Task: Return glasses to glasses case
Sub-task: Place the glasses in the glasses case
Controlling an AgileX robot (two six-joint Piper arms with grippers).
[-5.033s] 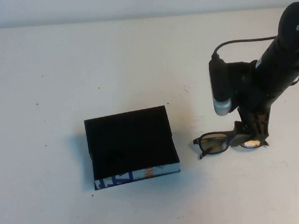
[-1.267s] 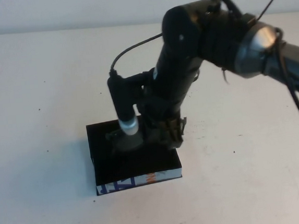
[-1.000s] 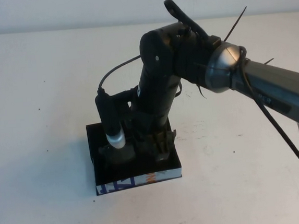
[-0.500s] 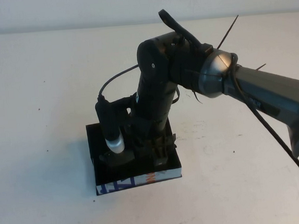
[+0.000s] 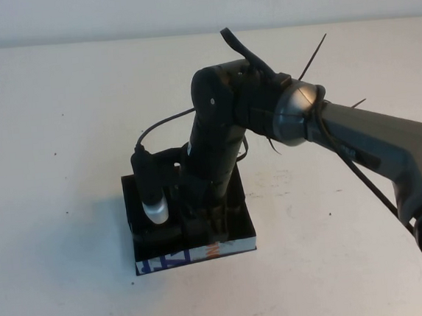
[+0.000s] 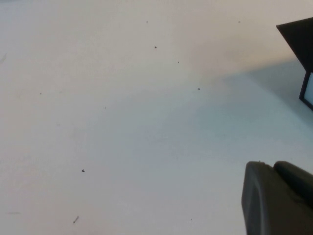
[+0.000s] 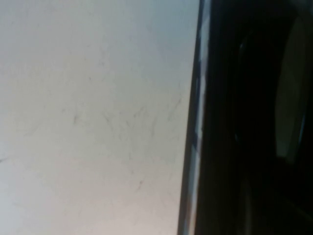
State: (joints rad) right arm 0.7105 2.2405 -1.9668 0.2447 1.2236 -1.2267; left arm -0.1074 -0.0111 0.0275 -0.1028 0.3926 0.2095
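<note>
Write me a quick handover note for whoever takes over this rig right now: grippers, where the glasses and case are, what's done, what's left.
Right gripper: low over the glasses case, near its front edge, shut on the glasses; a lens shows in the right wrist view.
Left gripper: parked off to the side over bare table.
Done: glasses brought to the case.
Left: seat them, release, withdraw the right arm.

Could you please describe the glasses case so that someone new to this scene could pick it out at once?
On the pale table, look beneath the right tool, which is lowered onto it. The glasses case is the flat black rectangular box there. Its white side panel with blue and orange print sets it apart.
</note>
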